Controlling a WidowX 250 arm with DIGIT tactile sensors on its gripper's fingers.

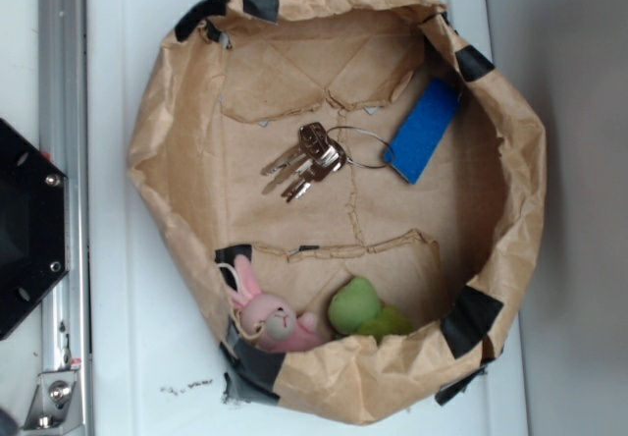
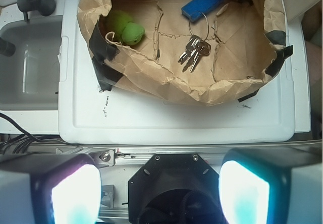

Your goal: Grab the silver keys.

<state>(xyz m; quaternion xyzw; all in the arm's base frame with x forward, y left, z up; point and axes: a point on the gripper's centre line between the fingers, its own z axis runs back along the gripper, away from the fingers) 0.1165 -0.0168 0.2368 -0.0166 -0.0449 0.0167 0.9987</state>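
Silver keys flat mid-bag, blue tag at 2 o'clock. Bunny, green toy at 6, clear. Fingers spread wide, hanging back outside bag; approach unobstructed.

A paper bag with rolled-down walls sits on a tray, and everything else lies inside it. In the exterior view the silver keys lie near the middle of the bag floor, their ring leading right to a tag that rests against the right wall. Against the lower wall a plush bunny lies just left of a plush toy, touching it, both well apart from the keys.
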